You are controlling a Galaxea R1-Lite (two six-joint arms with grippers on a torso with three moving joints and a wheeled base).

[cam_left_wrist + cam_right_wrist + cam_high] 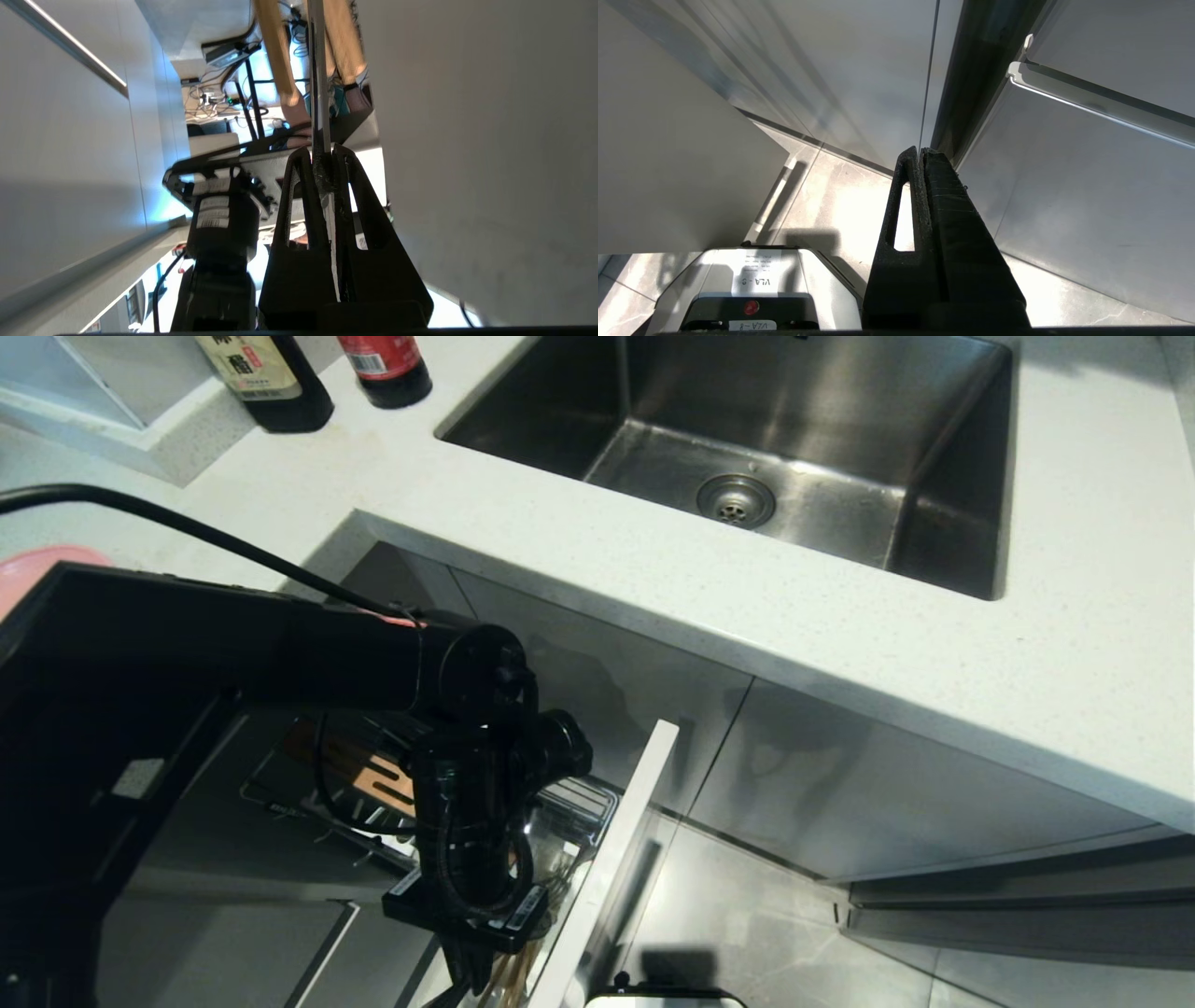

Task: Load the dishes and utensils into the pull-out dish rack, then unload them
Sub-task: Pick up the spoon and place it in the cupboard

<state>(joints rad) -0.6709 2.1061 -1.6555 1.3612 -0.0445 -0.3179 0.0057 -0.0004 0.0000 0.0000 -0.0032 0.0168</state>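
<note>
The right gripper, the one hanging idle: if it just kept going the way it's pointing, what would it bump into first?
Probably the grey cabinet fronts ahead. The right gripper, fingers shut and empty, points at the seam between two panels above the tiled floor. Nothing shows in between, though depth is hard to judge.

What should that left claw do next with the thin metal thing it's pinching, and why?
Probably set it down and let go. The left gripper is shut on the spoon, low over the pull-out dish rack, with the chopsticks close beside it, so the spoon can be left there with them. The right gripper hangs shut, idle.
</note>
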